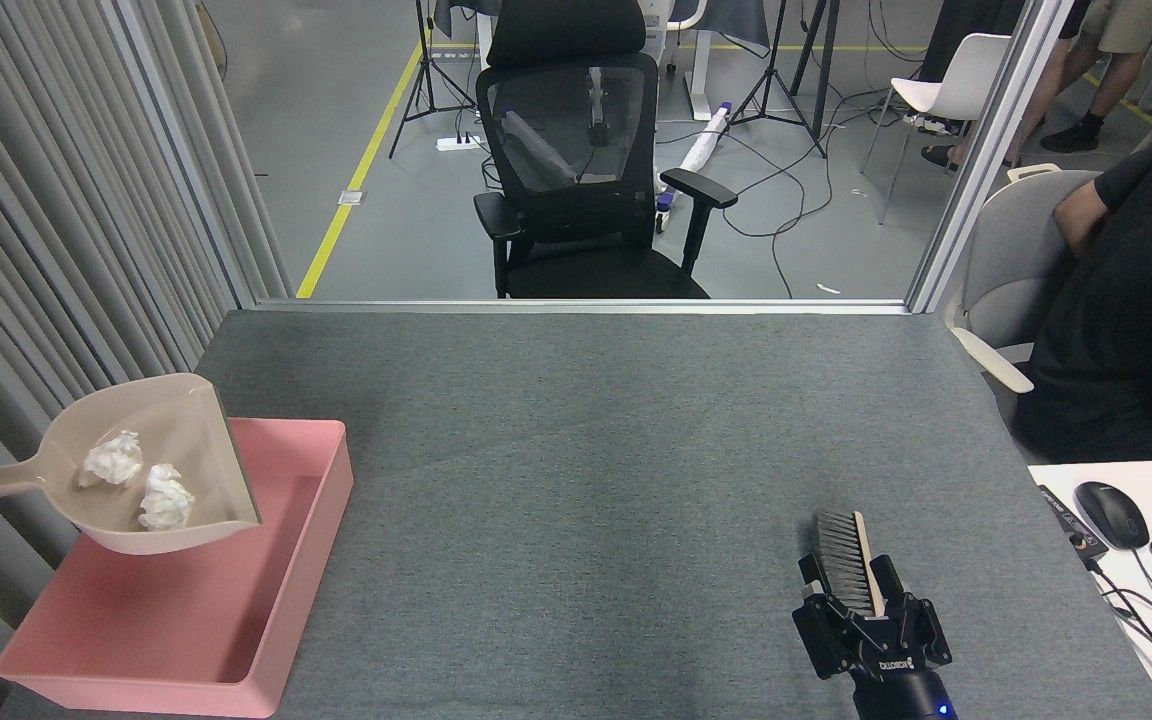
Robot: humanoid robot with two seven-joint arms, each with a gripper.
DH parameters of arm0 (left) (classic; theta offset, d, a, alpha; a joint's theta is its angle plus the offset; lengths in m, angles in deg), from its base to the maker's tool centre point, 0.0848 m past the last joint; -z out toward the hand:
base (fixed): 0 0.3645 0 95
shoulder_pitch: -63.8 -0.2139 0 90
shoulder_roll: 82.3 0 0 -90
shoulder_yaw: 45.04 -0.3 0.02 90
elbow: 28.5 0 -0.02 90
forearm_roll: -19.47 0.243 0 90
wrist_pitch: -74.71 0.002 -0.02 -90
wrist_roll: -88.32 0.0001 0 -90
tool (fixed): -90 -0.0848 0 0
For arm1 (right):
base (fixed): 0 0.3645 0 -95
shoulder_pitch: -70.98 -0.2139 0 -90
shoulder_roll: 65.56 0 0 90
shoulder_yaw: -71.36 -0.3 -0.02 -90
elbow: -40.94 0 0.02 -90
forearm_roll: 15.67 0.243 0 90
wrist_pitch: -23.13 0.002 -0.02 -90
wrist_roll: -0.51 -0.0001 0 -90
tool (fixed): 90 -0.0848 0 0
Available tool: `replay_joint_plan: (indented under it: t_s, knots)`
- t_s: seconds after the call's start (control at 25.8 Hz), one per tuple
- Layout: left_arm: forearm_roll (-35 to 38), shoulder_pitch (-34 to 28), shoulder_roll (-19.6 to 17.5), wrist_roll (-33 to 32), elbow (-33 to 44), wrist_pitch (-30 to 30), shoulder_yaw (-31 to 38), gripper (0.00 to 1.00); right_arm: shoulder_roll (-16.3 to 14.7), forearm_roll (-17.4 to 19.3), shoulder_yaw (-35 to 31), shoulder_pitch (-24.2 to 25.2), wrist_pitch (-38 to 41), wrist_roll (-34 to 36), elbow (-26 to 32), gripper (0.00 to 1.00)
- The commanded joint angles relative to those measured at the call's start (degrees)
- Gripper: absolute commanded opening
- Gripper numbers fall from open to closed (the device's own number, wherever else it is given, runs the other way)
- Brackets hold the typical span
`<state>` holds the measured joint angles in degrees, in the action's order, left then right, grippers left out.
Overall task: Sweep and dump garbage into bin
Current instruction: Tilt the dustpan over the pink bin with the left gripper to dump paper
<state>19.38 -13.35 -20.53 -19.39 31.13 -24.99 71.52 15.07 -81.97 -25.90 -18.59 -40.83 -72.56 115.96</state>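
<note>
Head view: beige dustpan (151,470) holding tissue wads (139,480) hangs over the pink bin's (266,520) far-left part; tipping leftward could spill them outside. Left gripper is out of view; right gripper (871,610) straddles the brush (844,552), grip unclear.

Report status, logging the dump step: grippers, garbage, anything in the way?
Left gripper out of view; dustpan above the bin. Right gripper over the brush, grip unclear. Two tissue wads in the pan, undumped. Nothing blocking.

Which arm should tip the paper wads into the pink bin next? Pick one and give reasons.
Left. The dustpan holding the garbage hangs over the bin, its handle running off-frame left. The right gripper sits far across the table at the brush.
</note>
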Motion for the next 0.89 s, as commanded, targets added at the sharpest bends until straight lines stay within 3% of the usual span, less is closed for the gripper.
replay_joint_plan:
  t_s: [0.0,0.39,0.62,0.85]
  knots:
    - [0.09,-0.01,-0.86,0.05,-1.19,-1.47,0.08,0.18,0.31,-0.05,0.05,-0.08,-0.03,0.11,-0.05,0.96]
    - [1.67,0.07,-4.02,0.05,-3.03,-8.59,0.08,0.18,0.31,-0.05,0.05,-0.08,-1.08,0.11,0.04,0.96]
    - [10.46,-0.01,-4.55,0.05,-2.24,-14.04,0.17,0.19,0.31,-0.05,0.05,-0.08,-1.26,0.11,0.04,0.96]
    - [14.15,-0.19,-4.55,-0.83,2.42,-15.09,0.17,0.18,0.31,-0.05,-0.03,-0.08,-1.34,0.11,0.04,0.96]
